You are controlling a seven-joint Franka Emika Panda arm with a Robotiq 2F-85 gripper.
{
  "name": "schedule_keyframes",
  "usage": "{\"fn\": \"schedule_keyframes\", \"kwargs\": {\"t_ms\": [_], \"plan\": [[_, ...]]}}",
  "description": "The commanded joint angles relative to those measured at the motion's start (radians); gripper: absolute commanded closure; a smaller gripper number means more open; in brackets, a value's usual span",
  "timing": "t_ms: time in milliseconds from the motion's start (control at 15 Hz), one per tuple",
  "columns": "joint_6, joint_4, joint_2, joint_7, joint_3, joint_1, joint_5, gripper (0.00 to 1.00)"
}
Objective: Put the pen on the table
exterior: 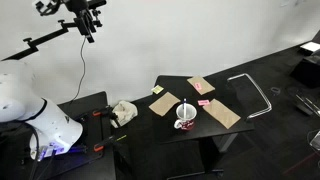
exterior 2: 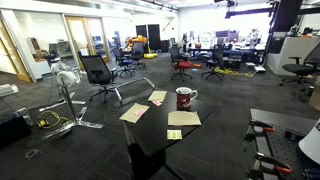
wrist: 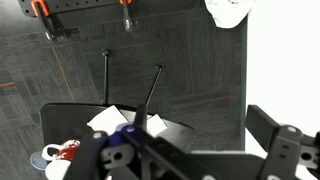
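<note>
The thin, pale whitish pen (exterior: 187, 110) is seen standing in the white-and-red ceramic mug (exterior: 185, 123), which is set near one edge of the small black square-topped desk (exterior: 180, 88) — so a straight upward lift is judged necessary before it can be laid flat. The pincer (exterior: 88, 28) is parked high and well apart, jaws spread wide, nothing gripped. Bare top is found between the tan paper slips (exterior: 163, 102) — though edges are close.

Small black table (exterior 2: 150, 138) at lower centre, white-and-red mug (exterior 2: 185, 98) upright near its far edge, three tan paper pieces (exterior 2: 135, 112) lying flat around the mug, small yellowish note (exterior 2: 174, 134) nearer the front, black office chair (exterior 2: 97, 70) left of centre, tool bench (exterior 2: 280, 130) at lower right
</note>
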Motion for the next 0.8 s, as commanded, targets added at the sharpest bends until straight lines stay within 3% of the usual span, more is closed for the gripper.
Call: {"fn": "schedule_keyframes", "kwargs": {"t_ms": [0,467,733], "plan": [[-0.005,0.003,-0.001,-0.007,0.007,-0.012,0.006,0.00],[0.007,0.003,-0.008,-0.025,-0.001,-0.017,-0.008,0.00],[-0.001,0.027,-0.009,-0.098,-0.054,-0.056,-0.097,0.00]]}}
